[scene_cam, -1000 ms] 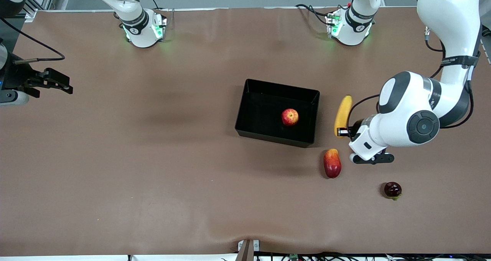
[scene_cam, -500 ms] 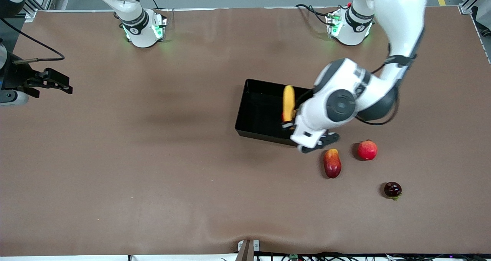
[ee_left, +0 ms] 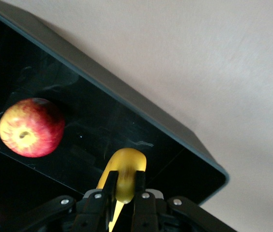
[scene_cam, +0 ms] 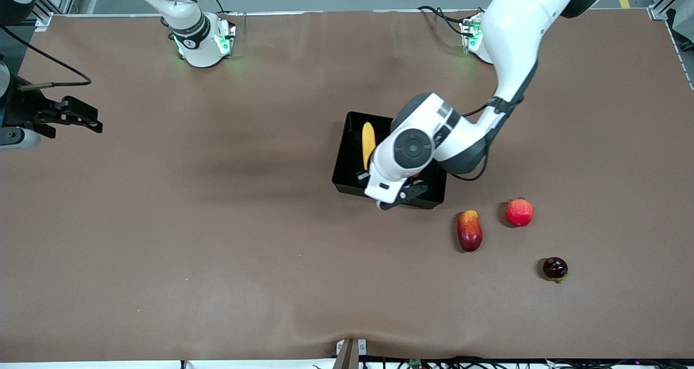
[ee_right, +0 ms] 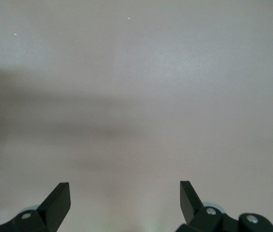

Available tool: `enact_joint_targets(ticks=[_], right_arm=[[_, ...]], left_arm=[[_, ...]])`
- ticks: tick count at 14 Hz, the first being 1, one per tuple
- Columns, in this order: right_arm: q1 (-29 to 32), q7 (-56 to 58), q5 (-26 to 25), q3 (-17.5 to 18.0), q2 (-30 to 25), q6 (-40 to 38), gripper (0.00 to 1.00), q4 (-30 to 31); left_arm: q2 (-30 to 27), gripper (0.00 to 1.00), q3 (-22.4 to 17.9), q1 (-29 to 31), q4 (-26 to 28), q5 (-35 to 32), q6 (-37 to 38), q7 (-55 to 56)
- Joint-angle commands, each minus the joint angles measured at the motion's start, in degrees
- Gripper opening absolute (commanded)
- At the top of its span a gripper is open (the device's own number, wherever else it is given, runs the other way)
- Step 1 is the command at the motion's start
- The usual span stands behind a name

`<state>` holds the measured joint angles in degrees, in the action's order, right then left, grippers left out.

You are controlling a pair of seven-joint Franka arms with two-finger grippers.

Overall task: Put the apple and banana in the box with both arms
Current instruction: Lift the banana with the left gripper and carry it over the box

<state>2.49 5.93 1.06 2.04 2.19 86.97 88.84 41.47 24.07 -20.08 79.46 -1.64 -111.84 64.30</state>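
My left gripper (scene_cam: pixel 362 175) is shut on the yellow banana (scene_cam: pixel 368 141) and holds it over the black box (scene_cam: pixel 339 163), at the end toward the right arm. The left wrist view shows the fingers (ee_left: pixel 110 183) clamped on the banana (ee_left: pixel 123 169) above the box floor (ee_left: pixel 127 104). The red apple with yellow streaks (ee_left: pixel 30 128) lies in the box. In the front view my left arm hides the apple. My right gripper (scene_cam: pixel 89 121) is open and empty and waits over bare table at the right arm's end; its fingers (ee_right: pixel 59 200) stand wide apart.
An elongated red-orange fruit (scene_cam: pixel 469 231) and a pink-red round fruit (scene_cam: pixel 519 212) lie on the table nearer to the front camera than the box, toward the left arm's end. A small dark fruit (scene_cam: pixel 555 268) lies nearer still.
My left arm has carried the banana from the table beside the box to over the box, and now covers the apple. The pink-red fruit came into sight. The right arm has not moved.
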Motion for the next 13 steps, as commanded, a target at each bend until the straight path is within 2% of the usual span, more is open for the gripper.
enact_joint_targets(ticks=[1, 6, 7, 9, 10, 13], right_arm=[[0.2, 0.3, -0.8, 0.0, -0.3, -0.1, 1.00, -0.9], [0.5, 0.2, -1.1, -0.3, -0.4, -0.1, 1.00, -1.4], [0.6, 0.2, -1.1, -0.3, -0.5, 0.0, 1.00, -1.5], [0.6, 0.2, -1.1, -0.3, -0.4, 0.0, 1.00, -1.5], [0.6, 0.2, -1.0, -0.3, -0.4, 0.0, 1.00, -1.5], [-0.2, 0.2, -0.7, 0.1, -0.3, 0.0, 1.00, -1.5]], left_arm=[[2.2, 0.00, -1.5, -2.1, -1.7, -2.7, -1.3, 0.9], [6.2, 0.00, -2.4, -4.3, -1.6, -4.8, -6.3, 2.8], [6.5, 0.03, -2.9, -4.4, -1.6, -4.9, -6.4, 2.8], [6.5, 0.83, -3.1, -4.5, -1.6, -5.0, -6.4, 2.4], [6.4, 1.00, -3.1, -4.5, -1.6, -6.2, -6.4, 2.2], [4.8, 1.00, -3.1, -4.5, -1.7, -7.6, -5.9, 2.6]])
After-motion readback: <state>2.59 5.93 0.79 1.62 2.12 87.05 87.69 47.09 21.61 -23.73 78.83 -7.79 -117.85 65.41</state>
